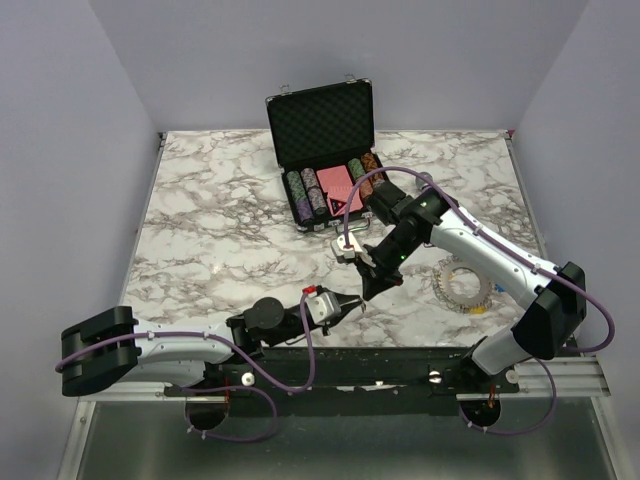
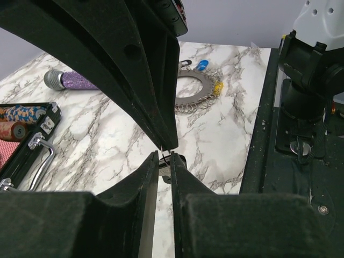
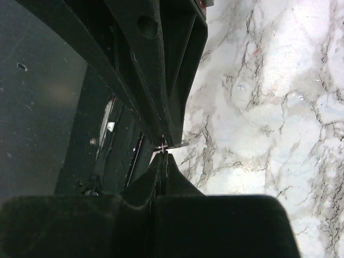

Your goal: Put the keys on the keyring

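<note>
l pincer (image 2: 164, 161) fills the bottom of its own wrist view. its fingers are matte black wedges, hard plastic by the look, w/ jaws nearly closed and only a slim slot left between them. right at the tips sits a thin silver bit (image 2: 164, 156), prob a key blade, too small to be sure. can't tell if l really clamps it or just brackets it. r pincer (image 3: 161, 155) meets it tip to tip from the opposite side, jaws fully closed and nipping that same bit.

keyring (image 2: 203, 86) lies flat on the bench (image 2: 226, 123), well beyond the l pincer's tips and partly behind the r pincer's fingers. it's a flat grey metal annulus fringed w/ small wire loops. blue key (image 2: 202, 65) and yellow key (image 2: 217, 87), both w/ glossy plastic heads, sit at its far edge.

risks:
- the bit is tiny smooth metal btw hard tips, so if r lets go before l has a firm hold it prob drops onto the slick marble-pattern bench and skids.
- a slight misalignment tip to tip could twist it out.
- the ring is loose and would likely slide when pushed.

purple glitter mic (image 2: 72, 80) and chip case (image 2: 27, 145) lie off to the l pincer's left, clear of the work.
</note>
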